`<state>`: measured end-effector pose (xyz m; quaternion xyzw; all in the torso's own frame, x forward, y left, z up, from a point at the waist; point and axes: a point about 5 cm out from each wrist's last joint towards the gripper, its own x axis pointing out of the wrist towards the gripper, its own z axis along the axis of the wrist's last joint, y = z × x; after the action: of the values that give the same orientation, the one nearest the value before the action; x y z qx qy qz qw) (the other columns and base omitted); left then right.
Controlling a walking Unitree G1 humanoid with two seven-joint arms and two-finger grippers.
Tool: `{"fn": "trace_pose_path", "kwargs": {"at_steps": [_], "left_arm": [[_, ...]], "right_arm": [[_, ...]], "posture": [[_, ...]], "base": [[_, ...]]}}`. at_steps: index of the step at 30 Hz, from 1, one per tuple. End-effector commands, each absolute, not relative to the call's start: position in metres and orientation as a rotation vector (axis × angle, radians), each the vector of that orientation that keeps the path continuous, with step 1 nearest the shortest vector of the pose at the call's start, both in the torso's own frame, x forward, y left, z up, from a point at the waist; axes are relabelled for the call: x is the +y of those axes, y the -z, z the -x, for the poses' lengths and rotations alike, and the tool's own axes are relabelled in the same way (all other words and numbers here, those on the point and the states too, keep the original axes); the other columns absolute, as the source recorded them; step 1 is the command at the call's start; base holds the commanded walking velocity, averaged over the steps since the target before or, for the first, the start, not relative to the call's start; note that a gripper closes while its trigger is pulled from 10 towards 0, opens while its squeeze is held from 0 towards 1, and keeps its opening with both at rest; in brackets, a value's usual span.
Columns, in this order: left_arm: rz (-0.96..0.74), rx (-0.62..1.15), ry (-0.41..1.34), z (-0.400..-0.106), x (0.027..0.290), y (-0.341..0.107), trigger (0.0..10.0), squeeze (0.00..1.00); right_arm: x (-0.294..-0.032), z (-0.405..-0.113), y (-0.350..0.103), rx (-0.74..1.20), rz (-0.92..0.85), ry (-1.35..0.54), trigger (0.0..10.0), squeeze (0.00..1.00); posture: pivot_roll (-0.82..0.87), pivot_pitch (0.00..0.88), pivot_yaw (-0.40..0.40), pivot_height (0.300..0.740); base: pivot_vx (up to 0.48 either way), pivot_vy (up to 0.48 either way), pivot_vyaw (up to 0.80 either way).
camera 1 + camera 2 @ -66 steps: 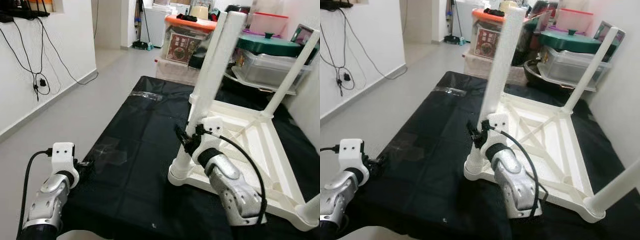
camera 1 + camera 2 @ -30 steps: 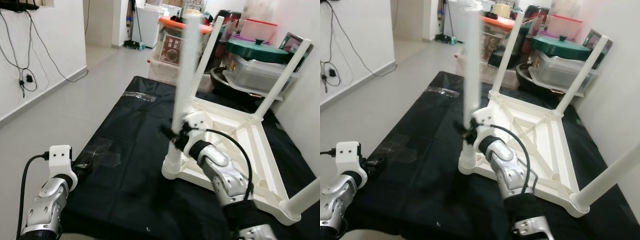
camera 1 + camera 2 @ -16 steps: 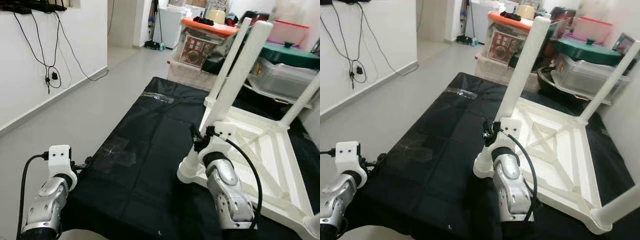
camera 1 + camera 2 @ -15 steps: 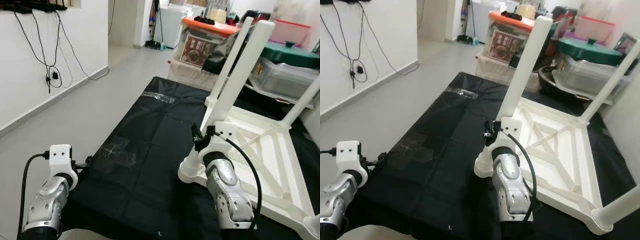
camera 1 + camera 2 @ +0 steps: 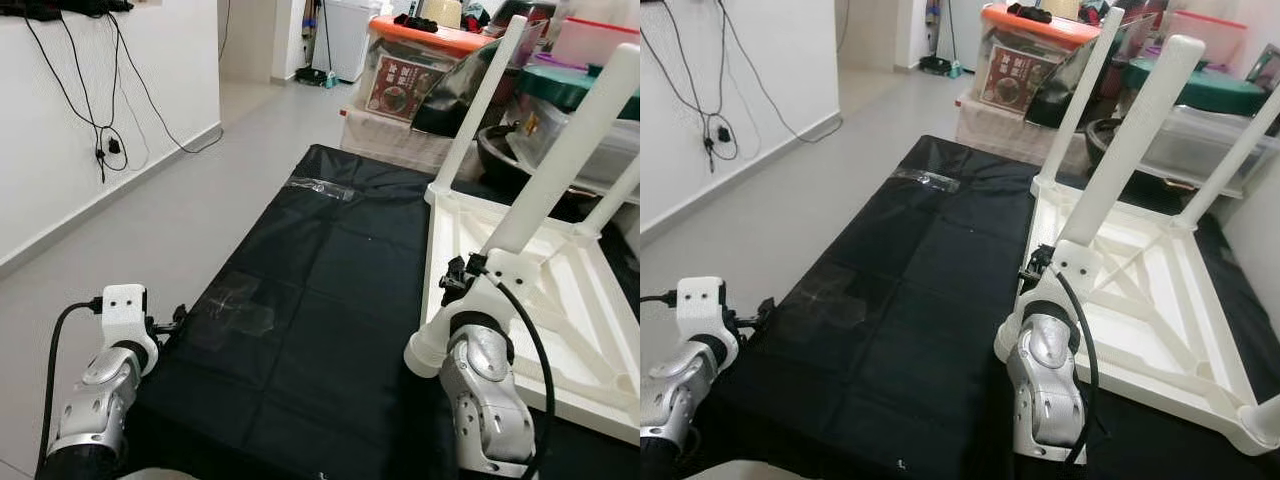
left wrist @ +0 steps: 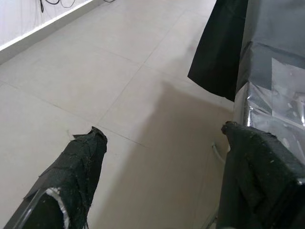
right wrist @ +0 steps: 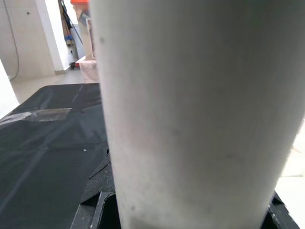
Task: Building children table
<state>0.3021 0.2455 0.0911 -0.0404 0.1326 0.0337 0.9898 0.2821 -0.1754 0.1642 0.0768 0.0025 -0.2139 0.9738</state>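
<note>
The right arm is bent at the elbow and reaches forward and up, its right gripper (image 5: 458,281) at the base of the nearest table leg (image 5: 1120,150). In the right wrist view that white leg (image 7: 200,109) stands between the two black fingers (image 7: 97,198), which are clamped on it. The left arm is held low at the near left corner of the black-covered surface (image 5: 330,290). Its left gripper (image 5: 175,322) sits at the cloth's edge, fingers (image 6: 78,167) spread apart over the tiled floor (image 6: 95,81), holding nothing.

The white children's table (image 5: 1140,290) lies upside down on the right part of the black cloth. Three legs are visible standing in its corners, slanted in view; a fourth corner near the right edge is cut off. Two plastic storage boxes with an orange lid (image 5: 425,35) stand stacked behind the table.
</note>
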Motion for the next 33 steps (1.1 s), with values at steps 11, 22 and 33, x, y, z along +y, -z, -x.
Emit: {"fn": "trace_pose_path", "kwargs": {"at_steps": [11,22,33], "left_arm": [[0.059,0.289,-0.047,-0.305,0.244,-0.088,10.0,0.0],[0.054,0.287,-0.044,-0.306,0.245,-0.088,10.0,0.0],[0.05,0.288,-0.032,-0.308,0.243,-0.087,10.0,0.0]], "right_arm": [[-0.188,-0.264,-0.134,0.15,-0.195,0.522,10.0,0.0],[-0.186,-0.267,-0.157,0.031,-0.241,0.431,10.0,1.0],[-0.185,-0.274,-0.191,-0.142,-0.327,0.124,10.0,1.0]], "posture": [[0.12,0.0,-0.083,0.74],[0.12,0.0,-0.081,0.74],[0.1,0.0,-0.078,0.74]], "base": [[0.0,0.0,0.0],[0.0,0.0,0.0],[0.0,0.0,0.0]]}}
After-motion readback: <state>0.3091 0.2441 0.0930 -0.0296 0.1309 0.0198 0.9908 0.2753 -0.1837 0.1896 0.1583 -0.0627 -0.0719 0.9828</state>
